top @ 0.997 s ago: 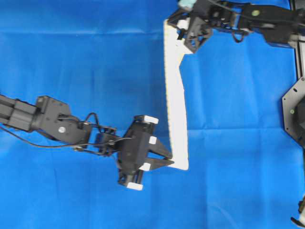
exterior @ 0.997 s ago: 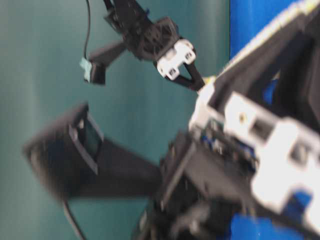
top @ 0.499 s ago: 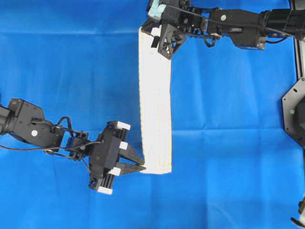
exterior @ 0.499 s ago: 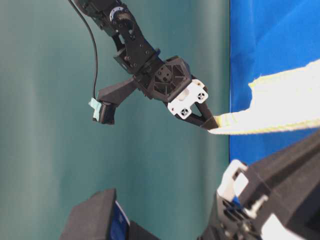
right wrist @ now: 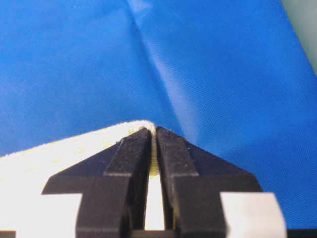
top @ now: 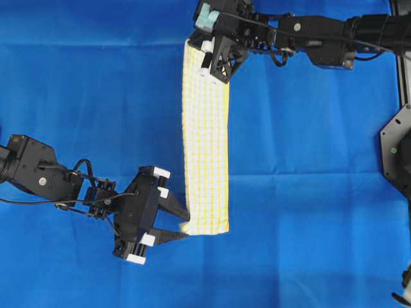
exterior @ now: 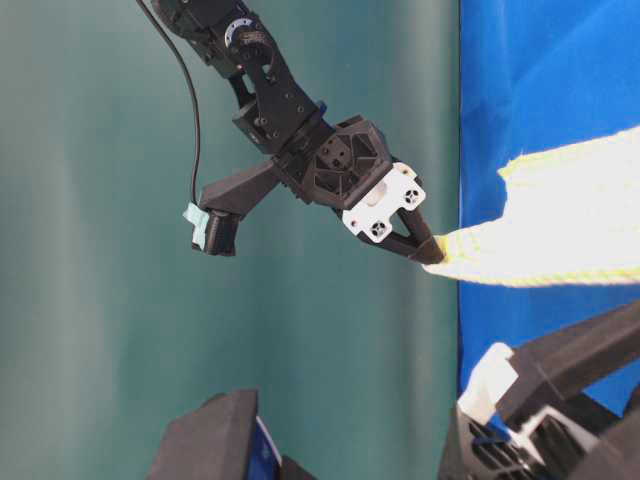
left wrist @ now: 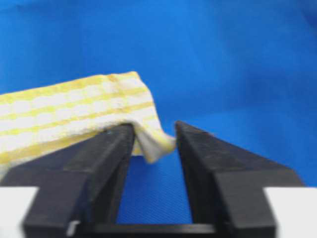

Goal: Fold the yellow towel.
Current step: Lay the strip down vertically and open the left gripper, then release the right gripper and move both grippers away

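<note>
The yellow towel (top: 205, 141) lies as a long narrow checked strip on the blue sheet (top: 308, 192), running from the far edge toward the front. My right gripper (top: 205, 61) is shut on its far corner, seen in the table-level view (exterior: 435, 254) and in the right wrist view (right wrist: 153, 130) with cloth (right wrist: 59, 153) pinched between the fingers. My left gripper (top: 186, 226) is at the towel's near left corner with its jaws apart. In the left wrist view (left wrist: 154, 130) the loose corner of the towel (left wrist: 64, 114) sags between the open fingers.
The blue sheet covers the whole table, with creases across it. A black fixture (top: 395, 147) stands at the right edge. In the table-level view the left arm (exterior: 560, 400) fills the lower right foreground.
Both grippers carried the towel's edge leftward. The strip has widened and settled flat, its checked face showing. The left jaws have opened around the near corner.
</note>
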